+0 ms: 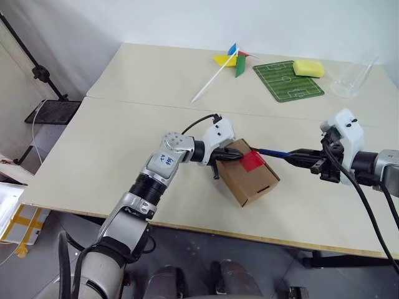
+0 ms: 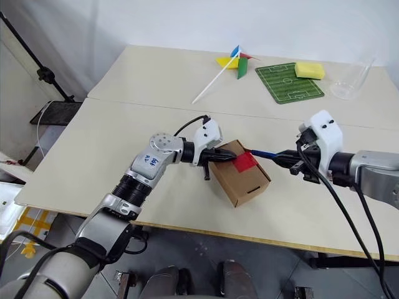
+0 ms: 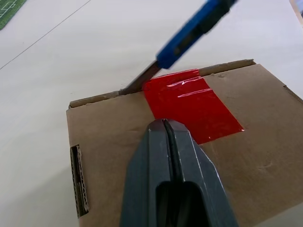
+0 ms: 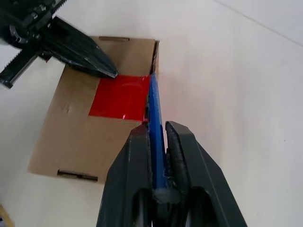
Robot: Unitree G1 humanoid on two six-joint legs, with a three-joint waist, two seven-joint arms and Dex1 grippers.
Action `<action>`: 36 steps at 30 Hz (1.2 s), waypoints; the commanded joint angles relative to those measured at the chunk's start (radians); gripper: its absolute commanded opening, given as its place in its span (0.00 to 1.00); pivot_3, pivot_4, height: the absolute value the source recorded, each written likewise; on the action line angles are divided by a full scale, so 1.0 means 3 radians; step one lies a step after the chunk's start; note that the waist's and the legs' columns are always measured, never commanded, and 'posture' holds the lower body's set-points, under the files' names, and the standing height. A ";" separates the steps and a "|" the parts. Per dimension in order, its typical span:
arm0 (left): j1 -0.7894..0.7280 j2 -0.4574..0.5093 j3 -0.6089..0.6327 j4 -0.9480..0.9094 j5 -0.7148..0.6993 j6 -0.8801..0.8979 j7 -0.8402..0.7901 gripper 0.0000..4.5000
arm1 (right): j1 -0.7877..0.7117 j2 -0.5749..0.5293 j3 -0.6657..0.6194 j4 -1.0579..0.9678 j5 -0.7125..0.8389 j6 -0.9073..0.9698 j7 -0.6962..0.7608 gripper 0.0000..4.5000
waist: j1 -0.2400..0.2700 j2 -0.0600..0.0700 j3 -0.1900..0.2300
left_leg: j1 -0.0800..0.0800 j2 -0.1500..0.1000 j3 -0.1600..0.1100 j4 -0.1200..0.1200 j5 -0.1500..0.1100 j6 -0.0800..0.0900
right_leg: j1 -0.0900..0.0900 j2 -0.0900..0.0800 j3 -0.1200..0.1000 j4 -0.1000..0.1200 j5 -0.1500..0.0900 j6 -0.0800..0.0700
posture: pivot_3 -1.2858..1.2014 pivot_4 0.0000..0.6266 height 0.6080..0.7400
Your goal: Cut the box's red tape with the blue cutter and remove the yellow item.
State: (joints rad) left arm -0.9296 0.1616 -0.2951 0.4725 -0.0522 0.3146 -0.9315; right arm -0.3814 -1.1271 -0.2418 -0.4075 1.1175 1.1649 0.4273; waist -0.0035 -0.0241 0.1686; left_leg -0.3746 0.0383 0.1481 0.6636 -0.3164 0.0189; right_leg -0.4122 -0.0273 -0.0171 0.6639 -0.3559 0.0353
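We judge the small brown cardboard box [image 1: 249, 177], mid-table, light and apt to slide; our closed left gripper [image 1: 240, 156] pins its lid beside the glossy red tape [image 3: 191, 105]; our right gripper [image 4: 157, 135] clamps the slim blue cutter [image 4: 155, 116], tip at the tape's edge.

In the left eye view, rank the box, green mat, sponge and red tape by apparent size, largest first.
1. Green mat and box: too alike to rank, and the box sits nearer the camera.
2. Sponge.
3. Red tape, about sponge-sized and nearer, so unsure.

Brown box [image 1: 249, 177] with red tape [image 1: 252, 161], blue cutter [image 4: 155, 124], yellow sponge [image 1: 308, 68], green pitch-patterned mat [image 1: 282, 83].
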 commanded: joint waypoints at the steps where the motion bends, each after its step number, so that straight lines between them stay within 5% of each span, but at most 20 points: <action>1: 0.0081 0.0030 -0.0130 -0.0029 0.0120 -0.0001 -0.0016 0.00 | -0.0076 -0.0078 -0.0029 -0.0028 0.0014 0.0144 0.0115 0.04 | 0.0000 0.0000 0.0000 | 0.0001 0.0000 0.0000 0.0000 0.0000 0.0000 | 0.0001 0.0000 0.0000 0.0000 0.0000 0.0000 | 0.52 0.24 1.00; 11: 0.0127 -0.0040 -0.0306 -0.0038 0.0226 0.0083 0.0015 0.00 | -0.0634 -0.0163 0.0426 0.0302 -0.0164 0.0595 0.0451 0.04 | -0.0002 0.0003 -0.0002 | 0.0010 0.0000 0.0000 0.0001 0.0000 0.0000 | 0.0009 -0.0001 0.0000 0.0000 0.0000 0.0000 | 0.52 0.24 1.00; 22: 0.0260 -0.0118 -0.0450 0.0007 0.0388 -0.0029 0.0125 0.00 | -0.2007 -0.0003 0.1215 0.1120 -0.0445 0.1427 0.0976 0.04 | 0.0006 0.0010 -0.0008 | 0.0012 0.0000 -0.0002 0.0001 -0.0001 0.0002 | 0.0011 -0.0004 0.0000 -0.0001 0.0000 -0.0003 | 0.52 0.24 1.00; 36: 0.0438 -0.0207 -0.0485 -0.0050 0.0402 -0.0015 0.0258 0.00 | -0.3545 -0.0203 0.3146 0.1831 -0.0734 0.1499 0.1921 0.04 | 0.0012 0.0014 -0.0011 | 0.0007 -0.0004 -0.0005 0.0000 -0.0008 0.0012 | 0.0010 -0.0011 -0.0002 -0.0010 0.0000 -0.0004 | 0.52 0.24 1.00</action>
State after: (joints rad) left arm -0.8539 0.0981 -0.3632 0.3977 0.0123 0.2711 -0.8445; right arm -1.4191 -1.1728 0.6721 0.1637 0.8812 1.6067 0.9278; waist 0.0002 -0.0200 0.1652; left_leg -0.3727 0.0370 0.1462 0.6635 -0.3191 0.0225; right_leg -0.4091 -0.0305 -0.0177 0.6607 -0.3560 0.0340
